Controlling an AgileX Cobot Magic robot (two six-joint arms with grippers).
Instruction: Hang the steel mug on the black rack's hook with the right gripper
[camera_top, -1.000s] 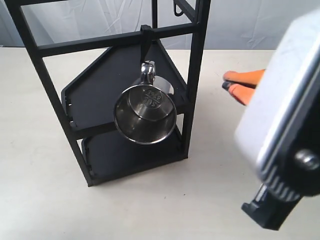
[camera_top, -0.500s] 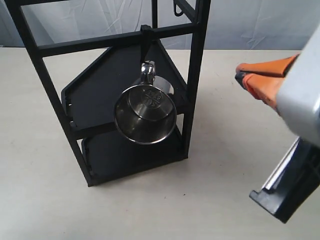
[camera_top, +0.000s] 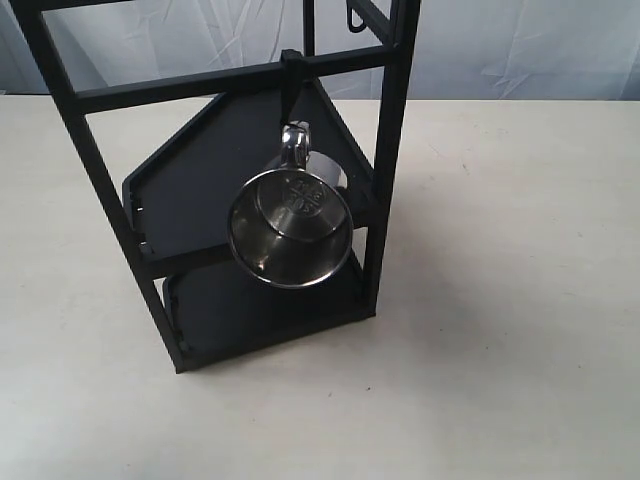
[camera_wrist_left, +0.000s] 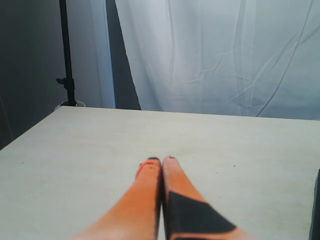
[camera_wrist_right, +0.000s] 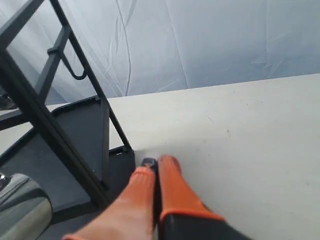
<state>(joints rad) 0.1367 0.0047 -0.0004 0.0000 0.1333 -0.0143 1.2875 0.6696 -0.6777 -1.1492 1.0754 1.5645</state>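
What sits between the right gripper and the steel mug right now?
In the right wrist view, the black rack's corner post stands between the shut right gripper and the steel mug; nothing else lies there.

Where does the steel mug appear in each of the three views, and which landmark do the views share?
Exterior view: the steel mug hangs from the hook in the middle, mouth toward the camera.
Left wrist view: not in it.
Right wrist view: only a shiny edge at the lower left corner.
Shared landmark: the black rack.
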